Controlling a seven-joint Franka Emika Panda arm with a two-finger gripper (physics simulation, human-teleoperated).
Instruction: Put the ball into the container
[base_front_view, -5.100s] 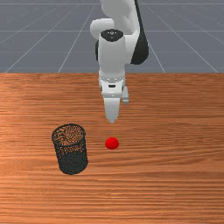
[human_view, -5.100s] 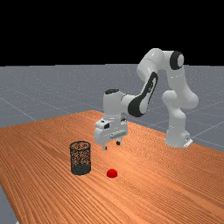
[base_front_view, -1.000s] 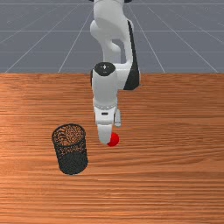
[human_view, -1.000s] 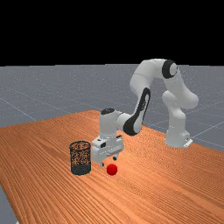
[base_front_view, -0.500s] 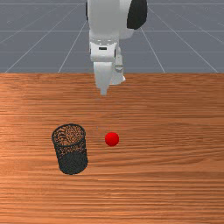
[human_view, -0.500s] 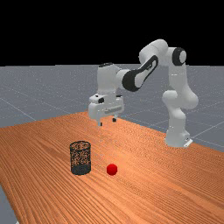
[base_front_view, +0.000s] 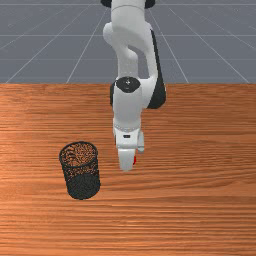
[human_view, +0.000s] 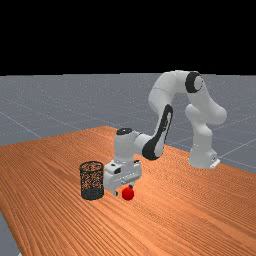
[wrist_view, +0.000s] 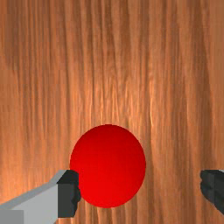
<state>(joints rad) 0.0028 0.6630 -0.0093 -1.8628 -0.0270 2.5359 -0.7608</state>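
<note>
Reaching with the arm (human_view: 123, 147) from the table's arm-side edge, well in over the wood of the table (base_front_view: 200, 150). Holding the gripper (human_view: 123, 190) low, pointing down, with fingers (wrist_view: 69, 192) standing wide apart. Finding the red ball (wrist_view: 108, 166) on the table, well in from that same edge, outside the container (base_front_view: 84, 187). In wrist view, seeing the ball right beside one finger, with a broad strip of wood between it and the other; unable to tell about contact. In front view, seeing the ball mostly hidden behind the gripper, with a red sliver peeping out on the front view's right. Noting the container, black mesh, as standing upright near the ball on the front view's left, with its base farther from the arm-side edge than the ball.
</note>
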